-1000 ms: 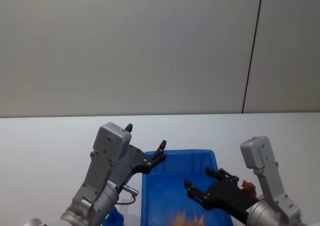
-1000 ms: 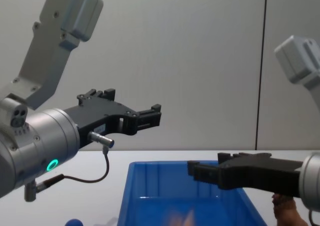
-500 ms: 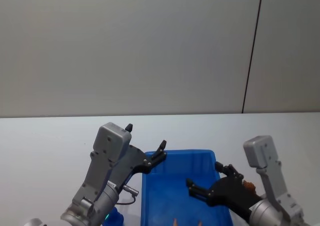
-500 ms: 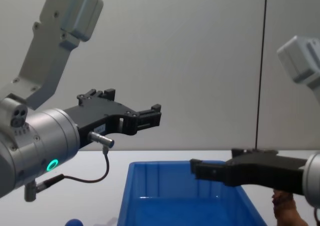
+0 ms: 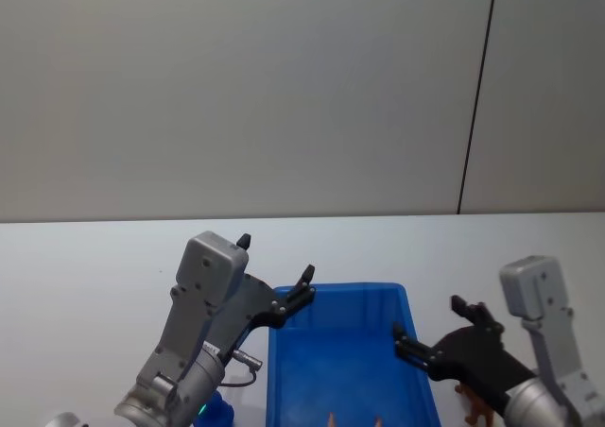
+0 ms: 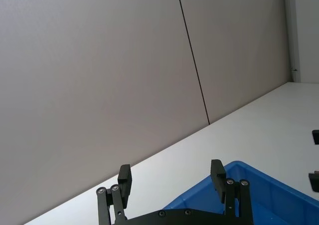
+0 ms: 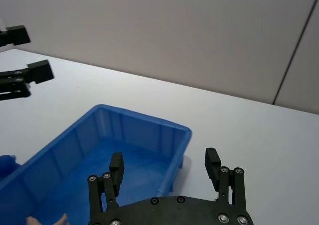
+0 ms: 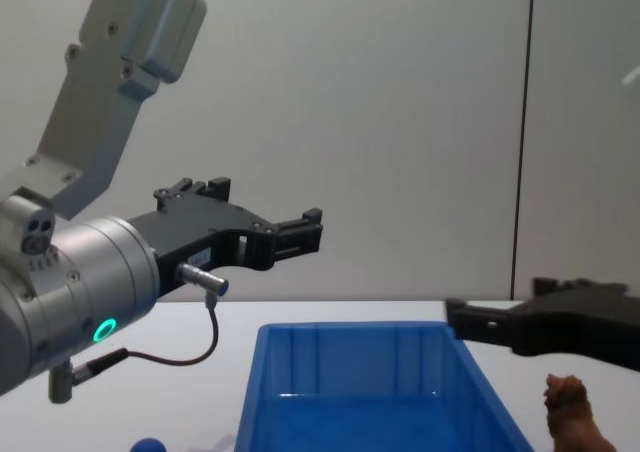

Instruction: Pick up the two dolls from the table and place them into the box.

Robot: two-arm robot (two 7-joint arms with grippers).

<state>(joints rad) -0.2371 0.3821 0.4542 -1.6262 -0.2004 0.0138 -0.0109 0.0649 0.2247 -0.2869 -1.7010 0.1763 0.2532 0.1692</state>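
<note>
Two-armed robot at a smooth white tabletop (image 5: 85,257): the left tool (image 5: 275,259), a pair of flat black fingers bolted to a black plate on a brushed-silver arm, hangs raised with its fingers spread wide and nothing between them. A thin dark cable (image 8: 212,340) loops from its wrist. Below this tool and to its right sits the box (image 5: 340,291), a bright blue plastic bin, rectangular, with tall ribbed walls and a thick rounded rim. The right tool (image 5: 430,321), of the same black make, is lower, level with the box's right wall. Its fingers are likewise parted and empty, one over the rim and the other outside it. Just below the right tool and slightly to its right stands the brown doll (image 8: 572,412), a small shaggy, dog-like figure. It is upright on the tabletop, close beside the box's outer right wall and not inside it. The blue doll (image 5: 216,410), rounded and soft-looking, rests on the tabletop under the left tool's arm, just left of the box; little of it can be seen. On the box's floor, nearer the robot than the right tool, lies an orange shape (image 5: 354,418), too cropped to identify. Behind everything rises a plain grey wall (image 5: 236,87) with one dark vertical seam.
</note>
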